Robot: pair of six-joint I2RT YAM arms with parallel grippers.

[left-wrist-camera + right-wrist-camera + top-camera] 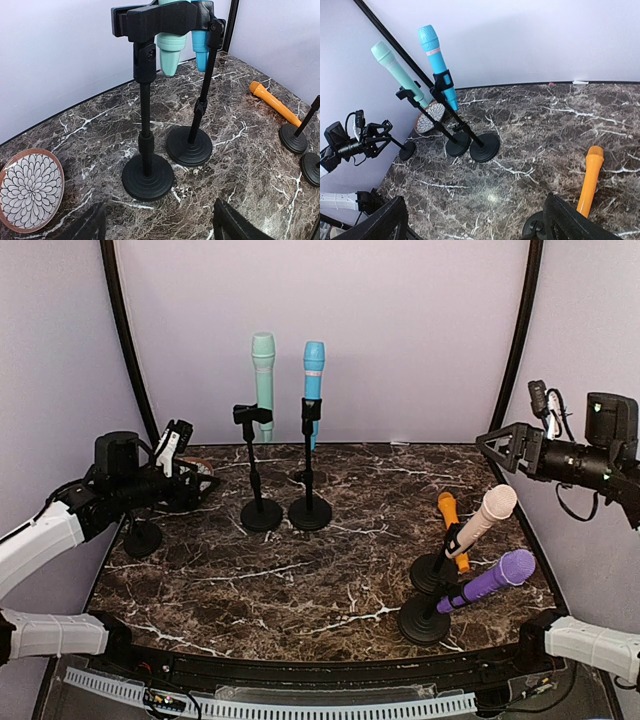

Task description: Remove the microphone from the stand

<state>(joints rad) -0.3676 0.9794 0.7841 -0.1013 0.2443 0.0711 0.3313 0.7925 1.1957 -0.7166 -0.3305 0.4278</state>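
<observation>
A mint microphone [263, 368] and a blue microphone [314, 370] stand upright in the clips of two black stands [261, 512] at the back. At the right, a beige microphone [489, 515] and a purple microphone [497, 580] lean in two low stands. An orange microphone [450, 525] lies on the marble. My left gripper [190, 465] hovers open at the left, facing the mint microphone's stand [148, 176], its fingers [90, 225] empty. My right gripper [497, 445] hangs open, high above the right side, nothing between its fingers [570, 220].
A flower-patterned plate [31, 189] lies at the back left by my left gripper. A lone black stand base [143, 537] sits at the left edge. The blue microphone's stand base [189, 145] almost touches the mint one's. Curved black poles and a lilac backdrop bound the table [300, 590].
</observation>
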